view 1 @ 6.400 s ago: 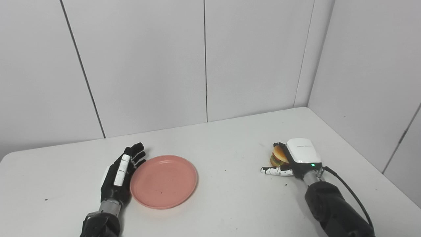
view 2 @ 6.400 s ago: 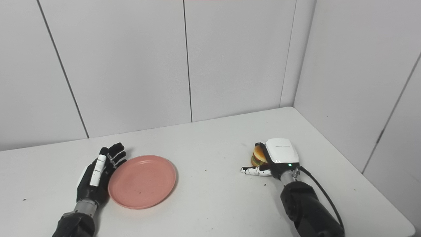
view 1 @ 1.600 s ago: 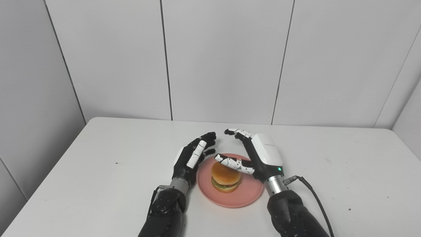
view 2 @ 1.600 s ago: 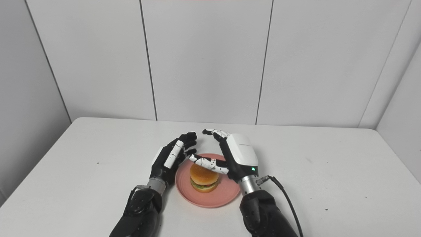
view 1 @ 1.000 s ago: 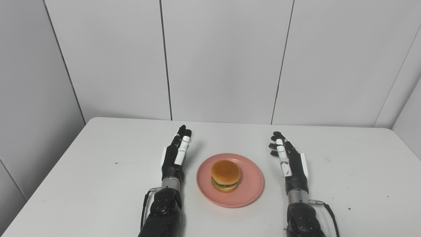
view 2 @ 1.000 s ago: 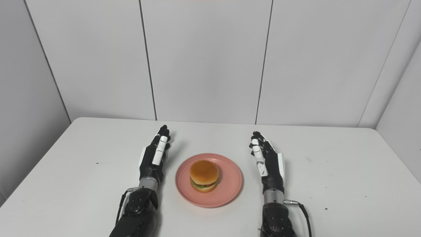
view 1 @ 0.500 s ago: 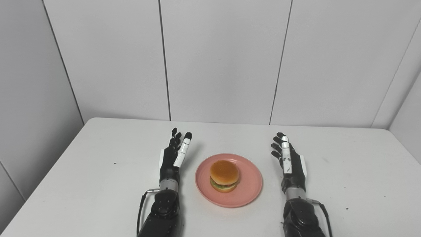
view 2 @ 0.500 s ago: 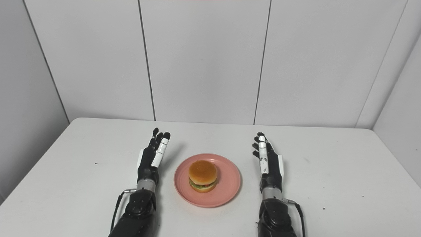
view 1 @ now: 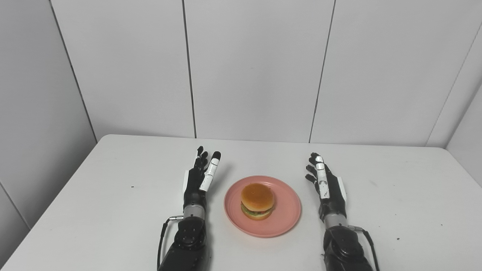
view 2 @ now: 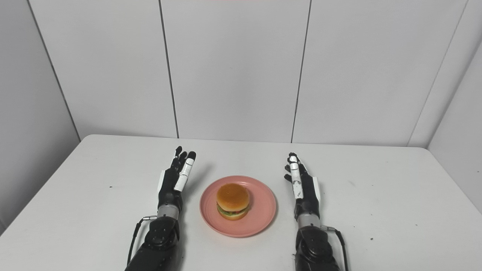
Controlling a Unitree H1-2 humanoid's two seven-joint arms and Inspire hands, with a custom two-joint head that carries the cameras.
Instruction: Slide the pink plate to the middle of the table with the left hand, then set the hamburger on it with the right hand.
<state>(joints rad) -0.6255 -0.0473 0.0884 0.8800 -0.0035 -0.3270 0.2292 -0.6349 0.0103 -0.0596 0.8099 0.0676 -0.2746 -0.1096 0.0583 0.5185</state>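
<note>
The pink plate lies in the middle of the white table. A hamburger with a tan bun sits upright on the plate, slightly left of its centre. My left hand stands edge-on to the left of the plate, open, fingers stretched forward, a small gap from the rim. To the right of the plate my right hand is open too, fingers straight and pointing away from me, clear of the rim. Neither hand touches the plate or the hamburger.
White wall panels close off the table at the back and on both sides. A few dark specks mark the tabletop. A cable runs off my right forearm.
Over the last second both hands have stayed open beside the plate, the right one shifting slightly left. Before that the right hand let go of the hamburger on the plate and drew back.
</note>
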